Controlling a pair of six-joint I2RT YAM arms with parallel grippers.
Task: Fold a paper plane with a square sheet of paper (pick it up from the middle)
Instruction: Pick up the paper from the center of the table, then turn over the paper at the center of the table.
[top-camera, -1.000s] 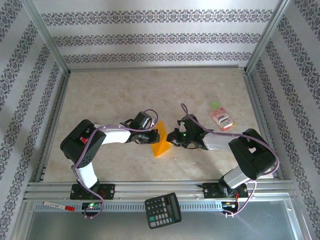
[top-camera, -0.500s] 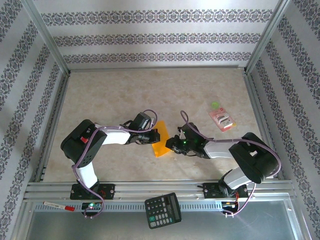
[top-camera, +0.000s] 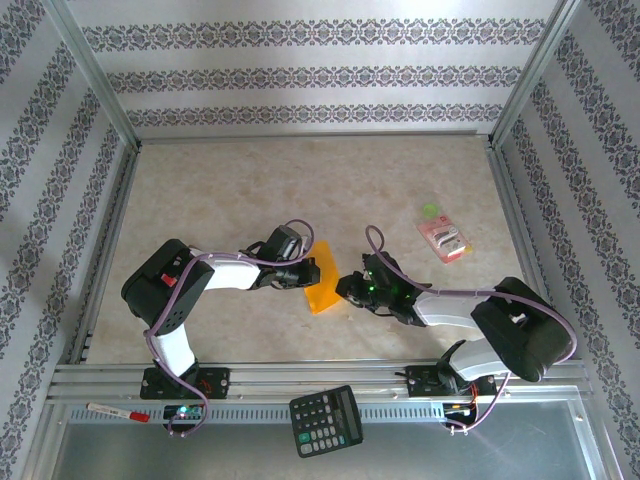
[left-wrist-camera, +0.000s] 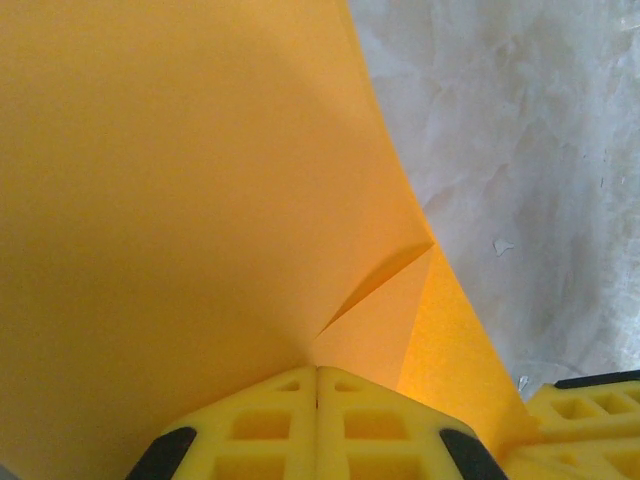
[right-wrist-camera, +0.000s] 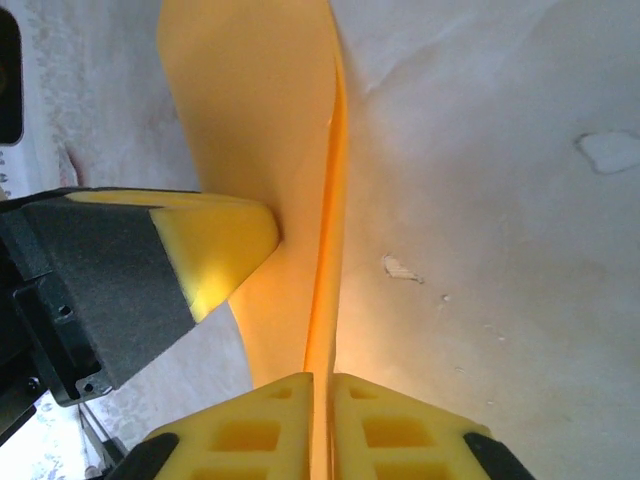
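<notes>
At the centre of the table (top-camera: 250, 190), the paper (top-camera: 322, 288) is mid-fold: left gripper (left-wrist-camera: 317, 372) clamped on it from 9 o'clock, right gripper (right-wrist-camera: 320, 378) pinching its folded edge from 3 o'clock. The next move likely calls for the left gripper to let go.

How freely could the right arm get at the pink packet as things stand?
Probably not at once. The right gripper is shut on the orange paper, which the left gripper also pinches, so it must let go first. The table toward the pink packet looks free.
</notes>
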